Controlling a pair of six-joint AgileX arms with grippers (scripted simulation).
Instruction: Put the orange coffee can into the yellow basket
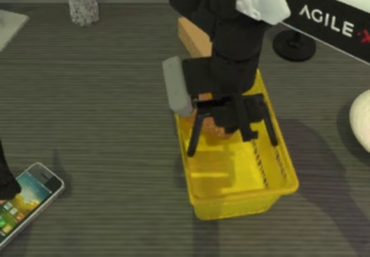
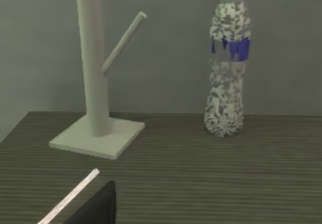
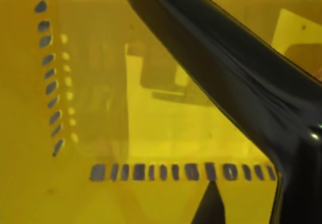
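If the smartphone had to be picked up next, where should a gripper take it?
Judging by the top view, the smartphone lies flat, screen up, at the table's left edge. Probably come from above and pinch across its two long edges; the flat face offers nothing to grip.

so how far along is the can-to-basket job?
Done: the right gripper is down over the yellow basket, with an orange patch, probably the orange coffee can, just beneath it. In hand: the lowering or release; the arm hides the can, so I cannot confirm it rests inside. Left: let go and retreat. The left arm sits parked at the table's left edge.
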